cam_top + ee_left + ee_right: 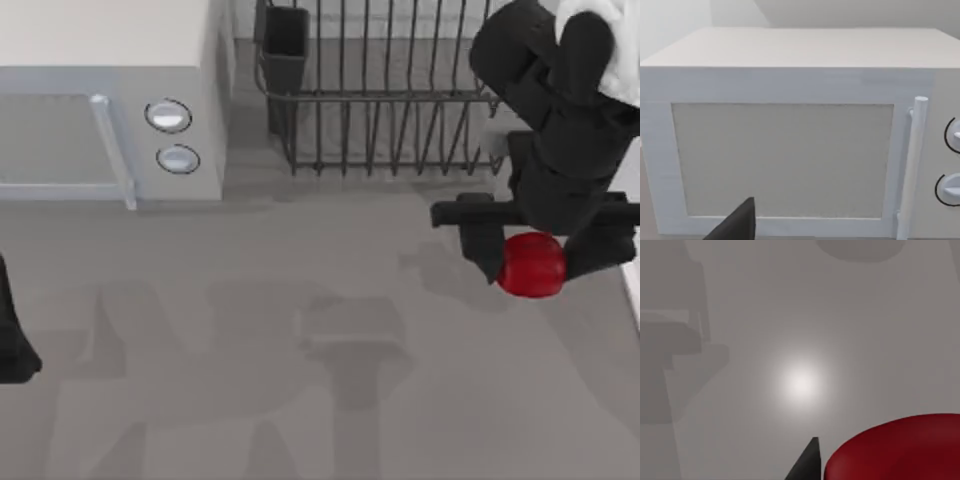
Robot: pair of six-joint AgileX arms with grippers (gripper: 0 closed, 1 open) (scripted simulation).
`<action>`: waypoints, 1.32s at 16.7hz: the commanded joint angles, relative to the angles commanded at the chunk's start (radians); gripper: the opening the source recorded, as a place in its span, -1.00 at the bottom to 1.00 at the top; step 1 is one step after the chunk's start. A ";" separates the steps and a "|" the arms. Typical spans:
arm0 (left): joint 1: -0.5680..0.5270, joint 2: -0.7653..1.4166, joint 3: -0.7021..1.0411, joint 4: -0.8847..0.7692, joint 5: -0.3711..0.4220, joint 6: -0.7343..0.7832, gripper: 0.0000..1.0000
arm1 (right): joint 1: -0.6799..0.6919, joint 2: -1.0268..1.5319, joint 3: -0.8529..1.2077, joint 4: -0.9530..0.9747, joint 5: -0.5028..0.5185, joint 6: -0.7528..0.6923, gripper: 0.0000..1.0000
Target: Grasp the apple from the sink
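R gripper [532,258] pinches the apple [531,264] at desk's right, near dish rack [380,90]. L gripper [735,225] parked facing microwave [790,130]; can't tell its state.

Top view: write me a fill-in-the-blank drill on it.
1. The apple sits between the fingers of the ____ gripper.
2. The apple's colour is ____.
3. The microwave has ____ round knobs.
4. The wire dish rack stands to the ____ of the microwave.

Missing words: right; red; two; right

Grey counter [250,330]: microwave [110,100] left, dish rack [380,90] w/ it.
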 joint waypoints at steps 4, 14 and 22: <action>0.000 0.000 0.000 0.000 0.000 0.000 1.00 | 0.003 0.028 -0.159 0.201 0.001 0.002 -1.00; 0.000 0.000 0.000 0.000 0.000 0.000 1.00 | 0.006 0.043 -0.215 0.259 0.001 0.004 -0.40; 0.000 0.000 0.000 0.000 0.000 0.000 1.00 | 0.006 0.043 -0.215 0.259 0.001 0.004 0.81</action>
